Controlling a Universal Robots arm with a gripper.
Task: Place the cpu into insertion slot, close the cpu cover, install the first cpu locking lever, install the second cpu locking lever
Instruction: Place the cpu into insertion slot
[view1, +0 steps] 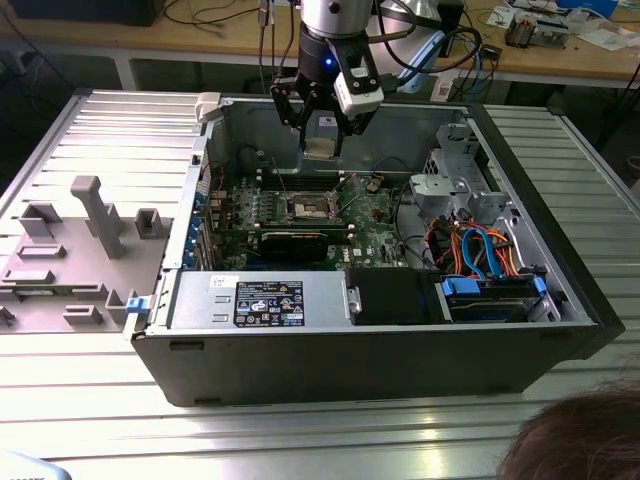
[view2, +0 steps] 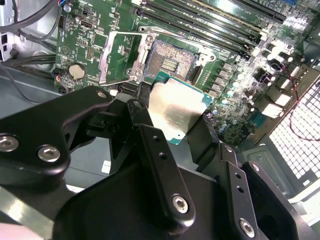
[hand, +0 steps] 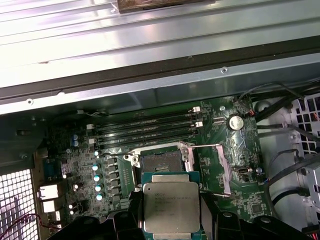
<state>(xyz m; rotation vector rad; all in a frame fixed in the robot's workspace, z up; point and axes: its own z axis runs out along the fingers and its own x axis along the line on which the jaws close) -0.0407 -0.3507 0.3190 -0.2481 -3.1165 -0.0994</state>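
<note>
My gripper (view1: 321, 143) hangs above the open computer case, shut on the cpu (view1: 320, 149), a flat square chip with a pale metal top. In both wrist views the cpu (view2: 176, 107) (hand: 171, 204) sits between the black fingers (view2: 141, 112), held by two opposite edges. It hovers above the motherboard, apart from it. The insertion slot (view1: 308, 207) (view2: 168, 62) (hand: 161, 161) lies bare and dark just beyond the chip. The cpu cover (view2: 118, 56) (hand: 216, 167), a thin silvery frame, stands swung open beside the slot.
Long memory slots (hand: 145, 127) run along one side of the socket. A black card (view1: 295, 241), the power supply (view1: 260, 300) and a drive bay with coloured cables (view1: 480, 255) fill the case. A grey fixture tray (view1: 70, 250) lies at the exterior view's left. A person's hair (view1: 575, 440) shows at the lower right.
</note>
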